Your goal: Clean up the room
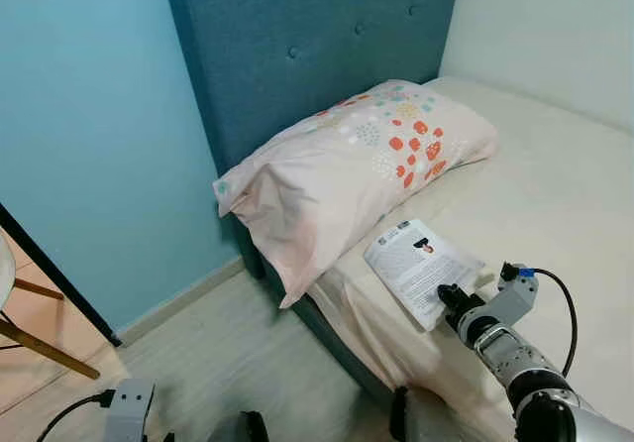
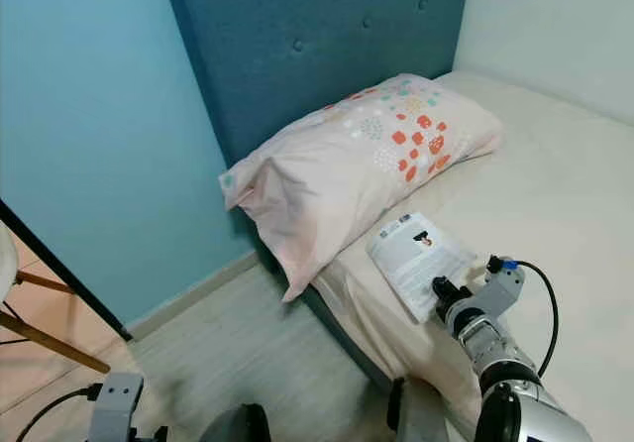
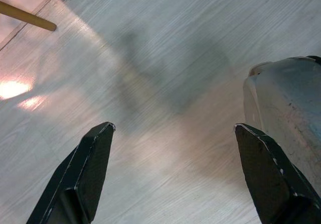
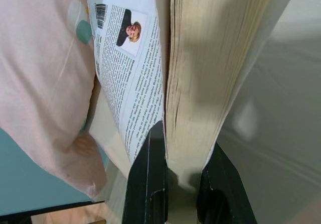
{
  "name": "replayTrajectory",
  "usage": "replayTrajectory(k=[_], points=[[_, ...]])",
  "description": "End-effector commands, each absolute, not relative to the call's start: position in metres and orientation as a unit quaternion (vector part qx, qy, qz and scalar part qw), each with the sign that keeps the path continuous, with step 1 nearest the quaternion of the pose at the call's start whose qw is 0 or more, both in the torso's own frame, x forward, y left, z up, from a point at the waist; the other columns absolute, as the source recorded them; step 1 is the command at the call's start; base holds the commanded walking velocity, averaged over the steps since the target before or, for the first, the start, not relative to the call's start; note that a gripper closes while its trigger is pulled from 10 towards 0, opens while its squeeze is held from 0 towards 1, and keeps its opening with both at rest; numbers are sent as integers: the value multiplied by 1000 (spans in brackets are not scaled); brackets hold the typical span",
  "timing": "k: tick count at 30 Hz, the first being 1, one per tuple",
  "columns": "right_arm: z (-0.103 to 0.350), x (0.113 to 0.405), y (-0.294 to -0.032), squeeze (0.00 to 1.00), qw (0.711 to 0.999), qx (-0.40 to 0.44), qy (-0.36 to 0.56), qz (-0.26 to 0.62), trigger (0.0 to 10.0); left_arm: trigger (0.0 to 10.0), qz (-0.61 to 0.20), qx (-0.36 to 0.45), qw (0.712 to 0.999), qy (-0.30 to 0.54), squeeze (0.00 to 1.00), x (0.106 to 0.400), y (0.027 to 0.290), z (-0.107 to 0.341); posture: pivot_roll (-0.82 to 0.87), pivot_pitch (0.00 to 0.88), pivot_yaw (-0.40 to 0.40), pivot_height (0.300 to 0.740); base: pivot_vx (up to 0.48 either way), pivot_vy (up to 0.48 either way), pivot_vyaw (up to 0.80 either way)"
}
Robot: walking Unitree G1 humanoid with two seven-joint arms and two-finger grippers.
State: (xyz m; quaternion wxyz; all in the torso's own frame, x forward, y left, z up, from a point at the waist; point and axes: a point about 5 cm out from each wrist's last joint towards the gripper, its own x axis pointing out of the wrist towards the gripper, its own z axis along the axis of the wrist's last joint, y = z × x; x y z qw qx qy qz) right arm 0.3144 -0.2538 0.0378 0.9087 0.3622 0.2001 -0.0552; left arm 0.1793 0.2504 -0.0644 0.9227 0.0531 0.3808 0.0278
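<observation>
Right wrist view has the right gripper [image 4: 183, 169] pinching the near edge of a book [image 4: 200, 68], one finger on the back cover and the other under the page block. From the head, the book [image 1: 421, 267] lies on the bed [image 1: 565, 194] near its edge, just beside the pillow [image 1: 347, 165], which overhangs the mattress corner. Judging by the grip, the step is lifting the book away; the hold is at one edge only, so the far end will likely sag and the pages fan. Lifting slowly and keeping the spine level would help, drawing back from the pillow so the cover doesn't catch on it. The left gripper [image 3: 173, 179] hangs idle over the floor [image 3: 165, 58], fingers spread, with a chair leg [image 1: 45, 348] off to the left, well apart.
</observation>
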Motion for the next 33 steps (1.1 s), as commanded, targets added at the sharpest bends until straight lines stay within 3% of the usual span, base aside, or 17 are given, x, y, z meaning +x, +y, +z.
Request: replayTrajectory(k=[1,17,18,19,20,21,22,26,33], points=[[24,306,-244,0,901,358,243,-41,10000,10000,23,61,917,394,0,176,252,-67,83,121,59,540,0,0,0],[20,301,-246,24,903,332,270,-32,10000,10000,22,59,914,401,0,174,246,-70,66,109,52,540,0,0,0],[19,300,-249,137,905,327,270,-41,10000,10000,22,59,913,403,0,173,245,-70,64,105,50,540,0,0,0],[19,299,-252,404,909,314,271,-50,10000,10000,22,59,913,404,0,173,245,-71,64,103,49,540,0,0,0],[19,299,-252,404,909,314,271,-50,10000,10000,22,59,913,404,0,173,245,-71,64,103,49,540,0,0,0],[19,298,-256,847,912,300,272,-61,10000,10000,23,59,912,404,0,174,244,-71,60,101,48,540,0,0,0],[19,297,-262,1000,917,280,272,-80,10000,10000,23,58,912,405,0,175,243,-71,55,94,44,540,0,0,0],[20,297,-264,1000,920,268,273,-86,10000,10000,23,58,912,405,0,176,242,-71,51,91,44,540,0,0,0],[26,291,-292,1000,927,199,281,-151,10000,10000,27,52,909,413,0,181,233,-72,6,40,27,540,0,0,0]])
